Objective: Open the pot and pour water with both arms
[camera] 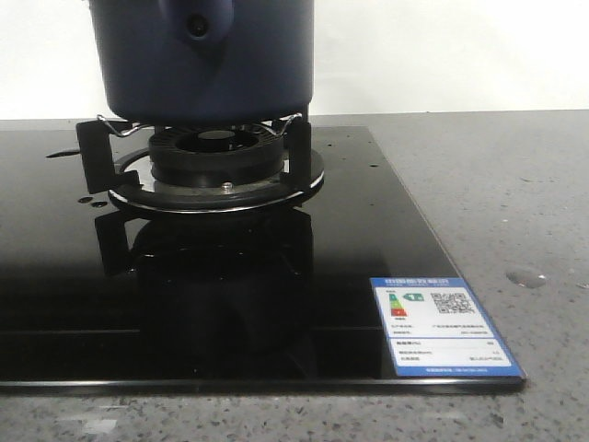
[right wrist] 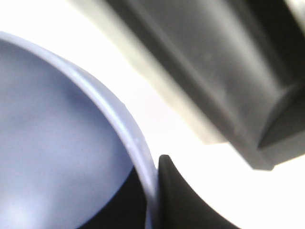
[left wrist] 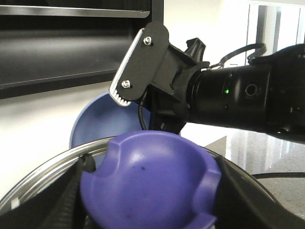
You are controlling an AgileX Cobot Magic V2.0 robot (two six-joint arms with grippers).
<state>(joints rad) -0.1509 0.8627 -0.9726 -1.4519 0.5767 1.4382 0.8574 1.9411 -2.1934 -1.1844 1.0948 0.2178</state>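
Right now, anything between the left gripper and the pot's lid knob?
Nothing visible. The left gripper flanks the lid knob on both sides, apparently touching. The right gripper and the bowl sit beyond it, not between.

- Black glass hob (camera: 276,276) lying flat on the speckled grey tabletop (camera: 515,203).
- Burner ring (camera: 216,166) with wire supports.
- Blue-and-white energy label (camera: 442,327) at the hob's near right corner.

The right hand (left wrist: 125,93) is matte black with two silver screws, a ribbed pale pad, black cable, green indicator light.
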